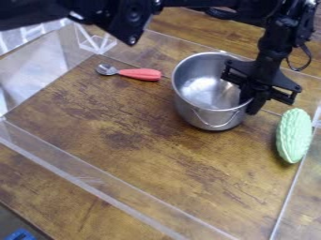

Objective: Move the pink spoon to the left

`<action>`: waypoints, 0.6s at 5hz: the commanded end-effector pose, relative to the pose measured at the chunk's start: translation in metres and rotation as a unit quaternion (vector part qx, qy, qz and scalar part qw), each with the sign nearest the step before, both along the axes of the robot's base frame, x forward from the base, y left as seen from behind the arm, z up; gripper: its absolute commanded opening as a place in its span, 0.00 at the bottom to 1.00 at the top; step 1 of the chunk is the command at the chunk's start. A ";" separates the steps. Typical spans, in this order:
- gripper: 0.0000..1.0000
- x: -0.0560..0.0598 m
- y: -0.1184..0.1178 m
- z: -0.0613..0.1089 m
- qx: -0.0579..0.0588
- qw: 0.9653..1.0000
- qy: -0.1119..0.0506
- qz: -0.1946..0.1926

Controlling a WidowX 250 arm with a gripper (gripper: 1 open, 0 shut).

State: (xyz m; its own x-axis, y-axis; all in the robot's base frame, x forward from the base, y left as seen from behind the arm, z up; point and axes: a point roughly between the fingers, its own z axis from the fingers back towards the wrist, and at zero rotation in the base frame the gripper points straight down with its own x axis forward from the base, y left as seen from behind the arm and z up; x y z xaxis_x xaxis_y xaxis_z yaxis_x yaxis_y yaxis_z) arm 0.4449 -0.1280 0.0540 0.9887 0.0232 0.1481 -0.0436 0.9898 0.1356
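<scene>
The pink spoon (133, 73) lies flat on the wooden table, left of the steel pot (207, 91); its metal bowl end points left and its reddish-pink handle points toward the pot. My black gripper (257, 94) hangs at the pot's right rim, far to the right of the spoon and apart from it. Its fingers look shut and I see nothing held between them.
A bumpy green vegetable (295, 134) lies at the right edge of the table. Clear plastic walls (75, 159) run along the table's front and left sides. A dark, blurred part of the arm (119, 17) fills the top left, above the spoon.
</scene>
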 end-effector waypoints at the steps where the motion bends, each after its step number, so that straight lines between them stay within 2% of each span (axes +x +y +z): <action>1: 0.00 0.009 -0.010 0.023 -0.014 0.999 -0.036 -0.013; 3: 0.00 0.009 -0.011 0.019 -0.016 0.999 -0.033 -0.013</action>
State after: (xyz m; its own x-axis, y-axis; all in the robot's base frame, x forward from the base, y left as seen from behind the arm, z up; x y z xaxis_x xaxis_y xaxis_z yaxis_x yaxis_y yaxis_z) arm 0.4465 -0.1296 0.0525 0.9886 0.0288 0.1478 -0.0481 0.9905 0.1291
